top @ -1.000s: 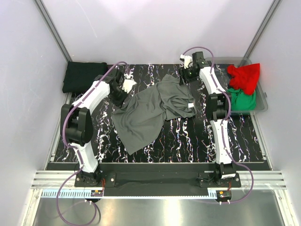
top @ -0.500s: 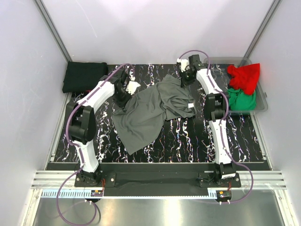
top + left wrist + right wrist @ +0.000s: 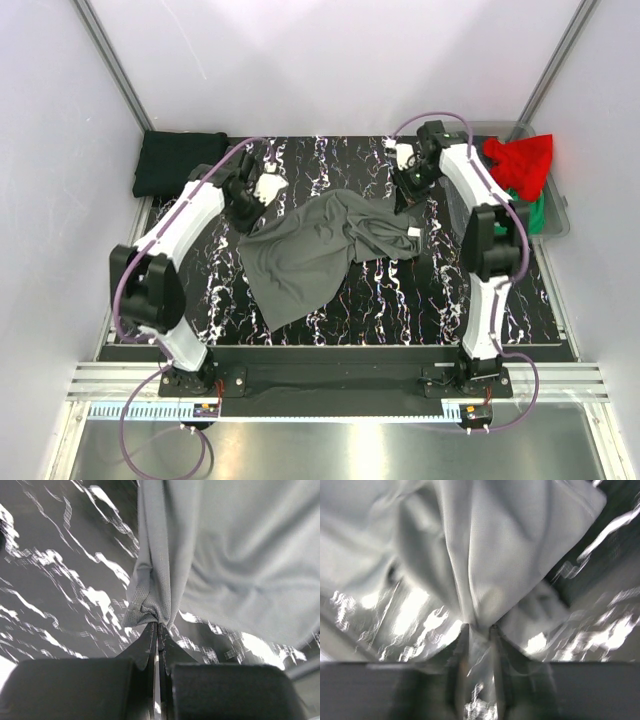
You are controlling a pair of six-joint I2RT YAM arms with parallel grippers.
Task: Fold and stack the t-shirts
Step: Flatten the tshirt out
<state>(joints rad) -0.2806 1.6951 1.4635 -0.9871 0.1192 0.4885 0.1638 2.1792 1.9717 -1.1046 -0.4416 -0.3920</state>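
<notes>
A large dark grey t-shirt (image 3: 310, 255) lies crumpled on the black marbled table (image 3: 400, 300). My left gripper (image 3: 246, 212) is at its left corner; in the left wrist view the jaws (image 3: 158, 625) are shut tight on a bunched hem of the grey t-shirt (image 3: 240, 555). My right gripper (image 3: 404, 198) sits at the shirt's far right edge. In the blurred right wrist view its fingers (image 3: 479, 627) pinch a gather of the grey cloth (image 3: 510, 545). A folded black t-shirt (image 3: 180, 160) lies at the back left. Red (image 3: 520, 160) and green (image 3: 532, 212) t-shirts sit in the bin.
A clear grey plastic bin (image 3: 558, 218) stands at the back right, close to my right arm's elbow. White walls enclose the table on three sides. Bare marbled table shows in front of the grey shirt and to its right.
My right gripper went from open to shut on the shirt's far edge and drew it toward the near side. The right elbow swung right. My left arm shifted slightly left, still holding its corner.
</notes>
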